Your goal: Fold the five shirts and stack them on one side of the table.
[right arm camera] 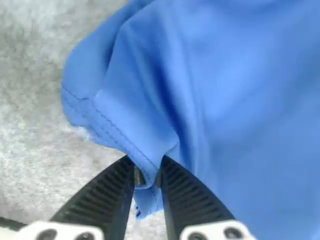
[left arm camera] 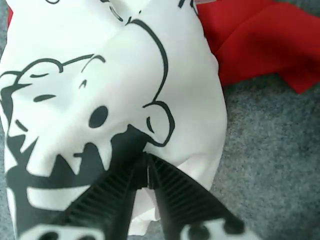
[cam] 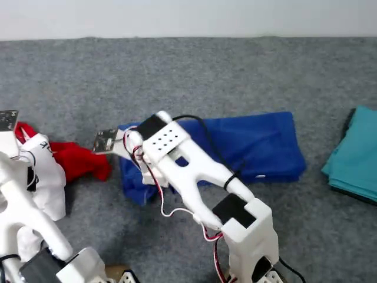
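- The right end effector [right arm camera: 147, 176] is clenched on the hem of the blue shirt [right arm camera: 225, 100] lying mid-desk [cam: 206, 76], probably to pull that edge over for a fold.
- The left end effector [left arm camera: 147, 167] pinches the white shirt [left arm camera: 100, 75], which is bunched beside the red shirt [cam: 79, 159].
- The teal shirt [cam: 356, 156] lies folded on the black one at the desk's right side, seemingly the start of the stack.

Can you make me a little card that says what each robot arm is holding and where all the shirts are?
left gripper: shut on the white shirt, which has a black cartoon print
right gripper: shut on the hem of the blue shirt
red shirt: crumpled, touching the white shirt
teal shirt: folded, on the right arm's side, on top of the folded black shirt
table: grey fuzzy cover
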